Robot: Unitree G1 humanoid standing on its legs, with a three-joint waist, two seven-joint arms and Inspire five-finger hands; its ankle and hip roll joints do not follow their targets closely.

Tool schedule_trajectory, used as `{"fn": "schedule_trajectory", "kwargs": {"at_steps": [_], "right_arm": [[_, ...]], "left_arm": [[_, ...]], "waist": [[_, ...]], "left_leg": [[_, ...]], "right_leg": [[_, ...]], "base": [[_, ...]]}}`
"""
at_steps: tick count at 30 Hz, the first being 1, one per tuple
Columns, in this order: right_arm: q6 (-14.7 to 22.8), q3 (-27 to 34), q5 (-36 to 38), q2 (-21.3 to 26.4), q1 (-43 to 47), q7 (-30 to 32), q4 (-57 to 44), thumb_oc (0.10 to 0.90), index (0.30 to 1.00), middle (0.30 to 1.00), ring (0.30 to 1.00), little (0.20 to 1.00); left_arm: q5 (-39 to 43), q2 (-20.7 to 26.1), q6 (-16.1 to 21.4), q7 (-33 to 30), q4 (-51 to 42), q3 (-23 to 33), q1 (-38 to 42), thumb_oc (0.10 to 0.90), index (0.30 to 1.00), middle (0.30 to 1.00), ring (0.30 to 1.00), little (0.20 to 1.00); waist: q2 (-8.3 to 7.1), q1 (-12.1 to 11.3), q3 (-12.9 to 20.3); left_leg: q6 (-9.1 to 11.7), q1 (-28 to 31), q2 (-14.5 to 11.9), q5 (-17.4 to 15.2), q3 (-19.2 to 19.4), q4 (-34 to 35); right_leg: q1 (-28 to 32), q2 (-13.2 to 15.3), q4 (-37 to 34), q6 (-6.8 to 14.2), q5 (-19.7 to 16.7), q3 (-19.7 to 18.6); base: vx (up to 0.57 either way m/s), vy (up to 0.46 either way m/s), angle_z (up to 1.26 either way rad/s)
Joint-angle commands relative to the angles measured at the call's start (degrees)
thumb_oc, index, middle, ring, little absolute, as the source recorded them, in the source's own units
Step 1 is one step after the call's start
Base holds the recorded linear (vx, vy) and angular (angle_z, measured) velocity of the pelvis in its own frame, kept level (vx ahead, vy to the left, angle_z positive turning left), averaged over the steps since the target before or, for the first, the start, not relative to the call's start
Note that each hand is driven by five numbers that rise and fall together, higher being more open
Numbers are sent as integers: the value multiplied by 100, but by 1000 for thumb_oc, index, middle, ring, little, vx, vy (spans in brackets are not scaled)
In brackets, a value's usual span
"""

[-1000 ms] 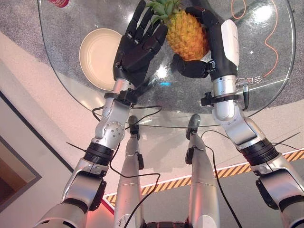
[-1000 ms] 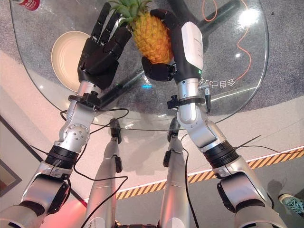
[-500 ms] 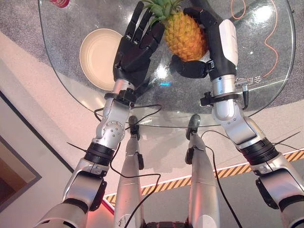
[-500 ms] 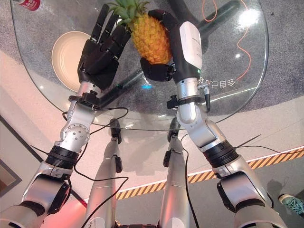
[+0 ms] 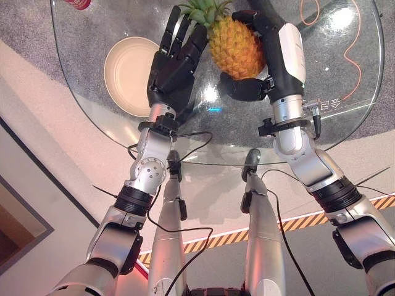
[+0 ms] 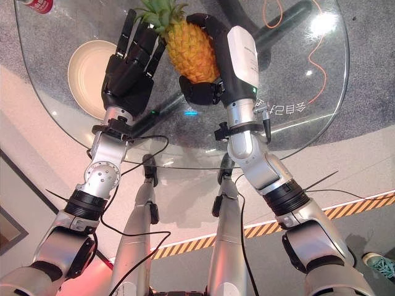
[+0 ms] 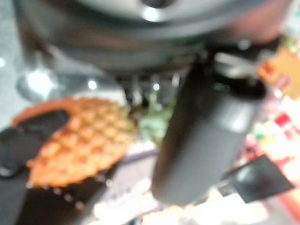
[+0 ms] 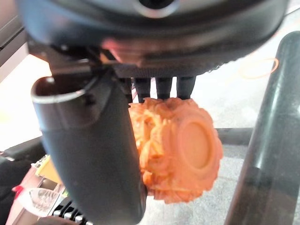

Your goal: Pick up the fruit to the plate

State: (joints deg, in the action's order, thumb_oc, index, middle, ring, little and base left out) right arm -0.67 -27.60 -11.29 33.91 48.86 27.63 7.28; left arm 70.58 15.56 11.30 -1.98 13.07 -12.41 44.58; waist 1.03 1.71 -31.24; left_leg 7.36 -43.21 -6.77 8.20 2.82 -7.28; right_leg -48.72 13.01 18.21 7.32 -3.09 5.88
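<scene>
Right hand (image 5: pixel 262 61) clamped round the pineapple (image 5: pixel 236 48), thumb hooked under its base, fingers curled over its far side, fruit lifted clear of the glass table (image 5: pixel 345 117). Seen from the right wrist, thumb and fingers pressed against the orange body. Left hand (image 5: pixel 173 65) flat and upright just beside the pineapple on its other side, fingers straight and spread, tips by the green crown, holding nothing. Cream plate (image 5: pixel 126 74) just beyond the left hand, away from the fruit, lying on the table. Red can (image 5: pixel 77 4) farther out past the plate, at the table's edge. Orange cord (image 5: pixel 353 58) trailing out beyond the right hand.
</scene>
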Motion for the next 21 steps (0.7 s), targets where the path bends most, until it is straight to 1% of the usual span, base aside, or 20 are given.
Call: {"fn": "schedule_trajectory", "kwargs": {"at_steps": [1,10,12,17,21], "right_arm": [[728,-82,-425,-64,863,47,-1114,100,300,300,300,200],[740,-158,-473,-70,901,-62,-1151,100,300,300,300,200],[734,-166,-471,-62,928,-84,-1161,100,300,300,300,200],[781,-214,-450,-57,925,-90,-1155,100,300,300,300,200],[838,-239,-443,-16,963,-146,-1172,100,300,300,300,200]], "left_arm": [[-406,-89,395,65,-494,6,620,800,900,900,900,900],[-367,-108,431,-22,-560,3,644,800,900,900,900,900],[-369,-113,439,-48,-574,1,660,800,900,900,900,900],[-372,-118,432,-96,-568,-3,648,800,900,900,900,900],[-312,-101,475,-99,-554,-15,688,800,900,900,900,900]], "waist": [[-165,-43,144],[-167,-59,144],[-163,-58,144],[-170,-62,144],[-178,-53,144]], "left_leg": [[-88,-183,279,-289,5,-311],[-85,-196,280,-275,0,-299],[-96,-247,292,-233,-6,-300],[-85,-188,279,-269,-3,-288],[-89,-220,283,-213,3,-255]], "right_leg": [[362,-160,-687,161,-252,291],[363,-152,-697,163,-258,312],[312,-146,-704,155,-302,311],[370,-150,-706,162,-266,319],[343,-145,-742,162,-320,325]], "base": [[0,0,0],[0,0,0],[0,0,0],[0,0,0],[0,0,0]]}}
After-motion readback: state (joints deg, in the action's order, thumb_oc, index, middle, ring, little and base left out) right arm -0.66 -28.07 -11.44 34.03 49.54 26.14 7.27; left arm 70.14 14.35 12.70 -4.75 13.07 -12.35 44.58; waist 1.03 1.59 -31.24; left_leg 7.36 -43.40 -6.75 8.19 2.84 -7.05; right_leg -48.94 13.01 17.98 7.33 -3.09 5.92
